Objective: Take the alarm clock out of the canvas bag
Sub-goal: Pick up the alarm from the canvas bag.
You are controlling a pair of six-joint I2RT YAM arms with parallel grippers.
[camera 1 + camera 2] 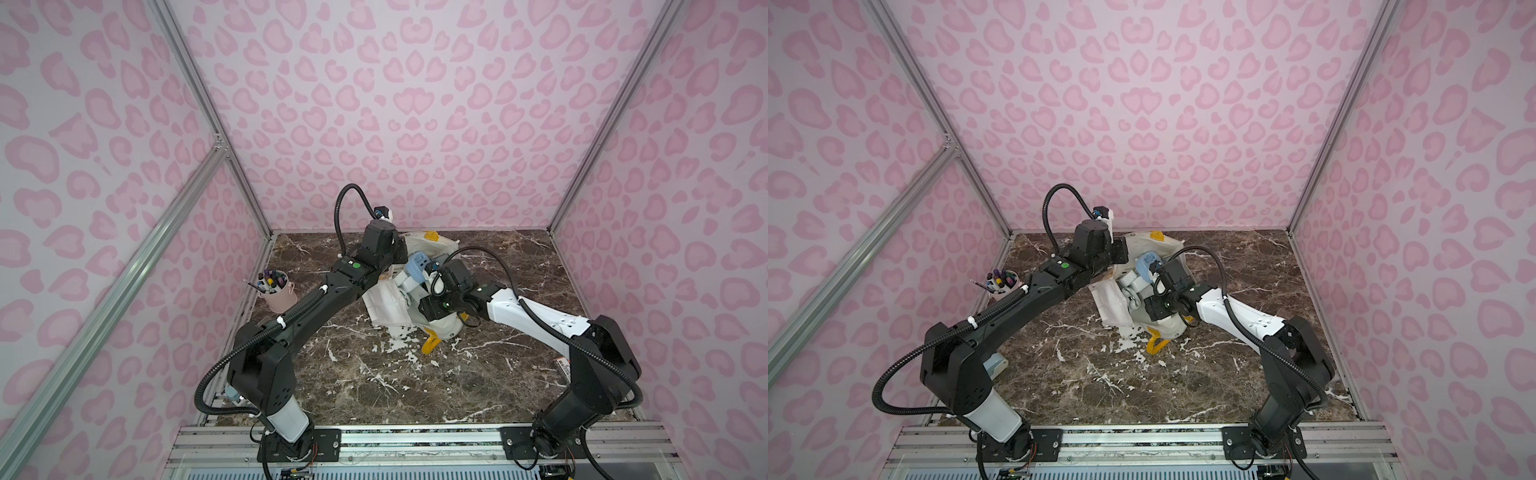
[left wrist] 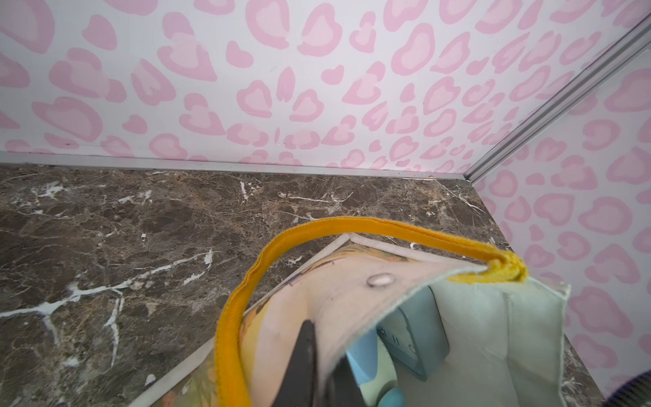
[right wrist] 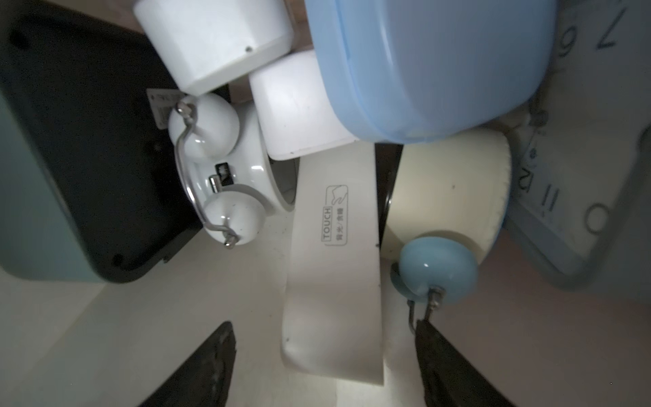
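The off-white canvas bag (image 1: pixel 388 309) lies on its side on the marble table, and a yellow handle (image 1: pixel 430 345) trails toward the front. My left gripper (image 2: pixel 322 352) is shut on the bag's rim (image 2: pixel 355 299), holding the mouth open. Several alarm clocks crowd the inside. My right gripper (image 3: pixel 326 338) is inside the mouth, open, its fingers on either side of the end of a white rectangular clock (image 3: pixel 334 264) marked TOUCH without touching it. Around it sit a white twin-bell clock (image 3: pixel 218 169), a rounded blue clock (image 1: pixel 415 268) and a cream clock with a blue bell (image 3: pixel 436 271).
A pink pen bucket (image 1: pixel 277 293) stands at the left edge of the table. A pale blue object (image 1: pixel 994 365) lies beside the left arm's base. The pink patterned walls close off the back and both sides.
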